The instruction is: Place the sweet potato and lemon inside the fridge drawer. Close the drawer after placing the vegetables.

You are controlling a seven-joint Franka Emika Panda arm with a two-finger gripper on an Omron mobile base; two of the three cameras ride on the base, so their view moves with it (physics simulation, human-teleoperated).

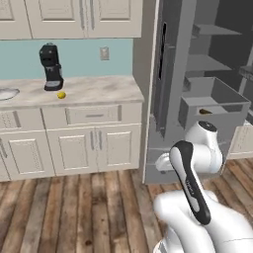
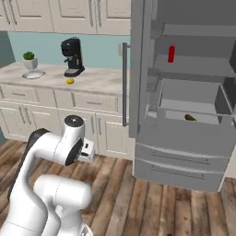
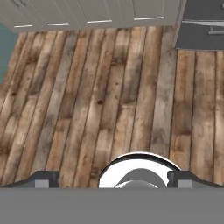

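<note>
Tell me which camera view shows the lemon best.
The left base view: the lemon sits closer and unobstructed on the counter beside the coffee machine. The right base view shows it smaller and farther off. The hand view looks down at the wooden floor.

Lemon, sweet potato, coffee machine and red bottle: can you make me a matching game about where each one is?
Things:
1. lemon
2. sweet potato
3. coffee machine
4. red bottle

Places:
A. on a fridge shelf
B. lying on the counter, just in front of the coffee machine
C. inside the pulled-out fridge drawer
D. standing on the counter by the wall

Pairs: 1-B, 2-C, 3-D, 4-A
</note>
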